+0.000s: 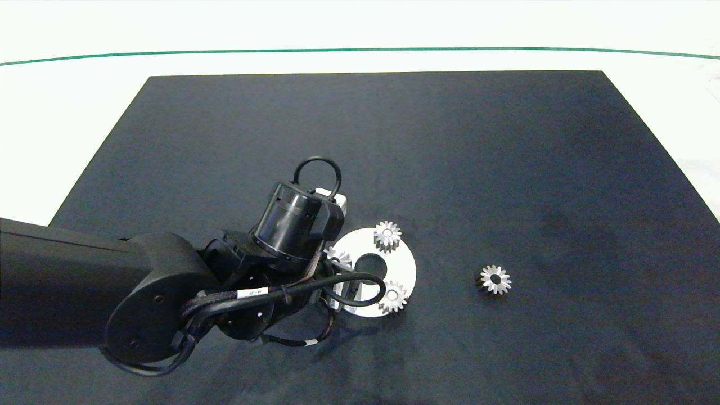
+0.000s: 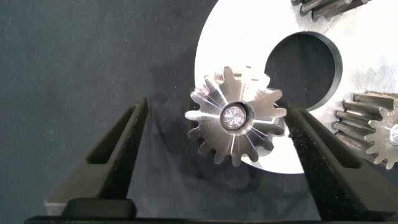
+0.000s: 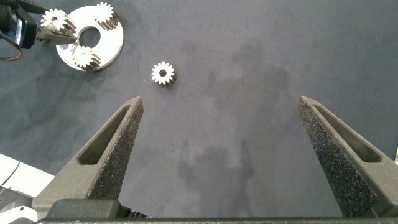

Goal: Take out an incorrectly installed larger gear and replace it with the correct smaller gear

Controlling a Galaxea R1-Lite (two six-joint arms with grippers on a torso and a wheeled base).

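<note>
A round silver plate with a centre hole lies on the dark mat and carries three silver gears. The larger gear sits on a pin at the plate's left side and overhangs the rim. In the head view the larger gear is mostly hidden by the left wrist. My left gripper is open around it, with one finger almost touching the teeth and the other apart. The smaller gear lies loose on the mat to the right of the plate. My right gripper hangs open high above the mat, holding nothing.
Two other gears stand on the plate's far and near sides. The left arm crosses the mat's near left. The black mat lies on a white table with a green line at the back.
</note>
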